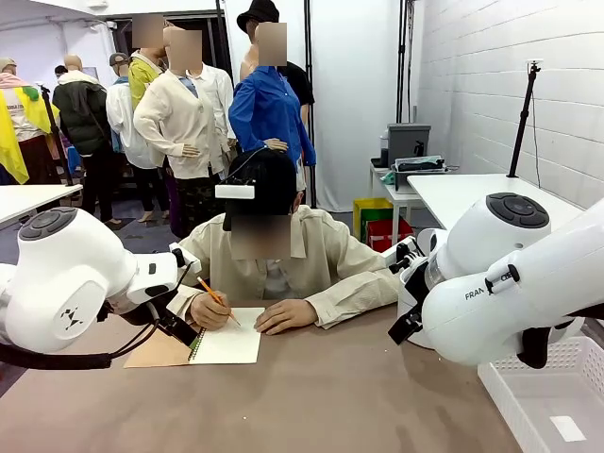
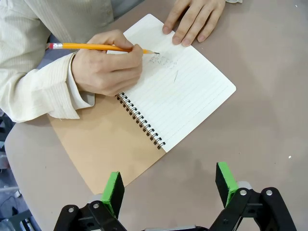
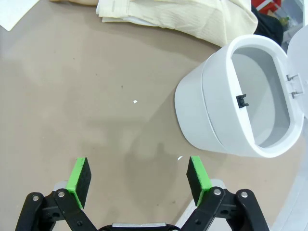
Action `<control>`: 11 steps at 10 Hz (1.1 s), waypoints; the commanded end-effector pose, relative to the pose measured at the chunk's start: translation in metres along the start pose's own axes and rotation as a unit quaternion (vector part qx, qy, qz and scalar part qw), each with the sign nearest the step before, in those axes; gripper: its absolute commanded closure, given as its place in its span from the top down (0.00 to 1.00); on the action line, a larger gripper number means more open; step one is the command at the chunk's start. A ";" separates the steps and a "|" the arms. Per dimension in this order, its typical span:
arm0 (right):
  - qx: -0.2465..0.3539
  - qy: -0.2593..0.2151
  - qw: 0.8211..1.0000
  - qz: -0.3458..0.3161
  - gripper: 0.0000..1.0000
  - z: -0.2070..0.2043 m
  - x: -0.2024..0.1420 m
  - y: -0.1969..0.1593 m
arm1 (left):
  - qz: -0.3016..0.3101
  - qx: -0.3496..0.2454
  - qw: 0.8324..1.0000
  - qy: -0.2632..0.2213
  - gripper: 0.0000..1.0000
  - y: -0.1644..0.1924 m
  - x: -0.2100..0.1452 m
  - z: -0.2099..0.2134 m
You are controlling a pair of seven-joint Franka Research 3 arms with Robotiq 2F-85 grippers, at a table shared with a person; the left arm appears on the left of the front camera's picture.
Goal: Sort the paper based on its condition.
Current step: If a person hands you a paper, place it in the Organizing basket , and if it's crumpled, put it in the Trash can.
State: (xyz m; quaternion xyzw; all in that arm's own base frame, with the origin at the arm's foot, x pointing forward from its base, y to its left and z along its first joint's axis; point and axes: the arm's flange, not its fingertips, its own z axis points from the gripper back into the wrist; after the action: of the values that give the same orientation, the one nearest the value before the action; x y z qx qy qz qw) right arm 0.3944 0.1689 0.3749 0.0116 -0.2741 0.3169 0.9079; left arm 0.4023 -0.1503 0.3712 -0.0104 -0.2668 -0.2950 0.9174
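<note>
progress: nothing sorted yet, you have it all ahead | paper [image 2: 192,91]: one lined page, bound in the notebook [image 2: 110,144] on the worktop [image 2: 262,159], under the person's pencil [image 2: 96,47] (faint scribbles on it) | left gripper [image 2: 170,183]: spread, empty | right gripper [image 3: 138,175]: spread, empty, near the white bin [image 3: 202,115]

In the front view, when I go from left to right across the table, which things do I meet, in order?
left arm → person's writing hand → person's other hand → right arm. The notebook lies partly under both hands, so it is left out.
</note>
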 end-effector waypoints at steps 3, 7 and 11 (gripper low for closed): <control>0.000 0.000 1.000 0.000 1.00 0.000 0.000 0.000 | 0.000 0.000 1.000 0.000 1.00 0.000 0.000 0.000; 0.000 0.000 1.000 0.000 1.00 0.000 0.000 0.000 | 0.000 0.000 1.000 0.000 1.00 0.000 0.000 0.000; 0.031 0.020 0.999 0.024 1.00 0.015 0.015 0.027 | 0.008 -0.039 0.999 0.030 1.00 -0.011 0.012 0.021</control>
State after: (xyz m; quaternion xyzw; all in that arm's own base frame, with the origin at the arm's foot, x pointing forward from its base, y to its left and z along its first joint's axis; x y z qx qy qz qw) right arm 0.3837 0.1883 0.3807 0.0162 -0.2603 0.3405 0.9034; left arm 0.3974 -0.1592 0.3780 -0.0169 -0.2447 -0.2982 0.9225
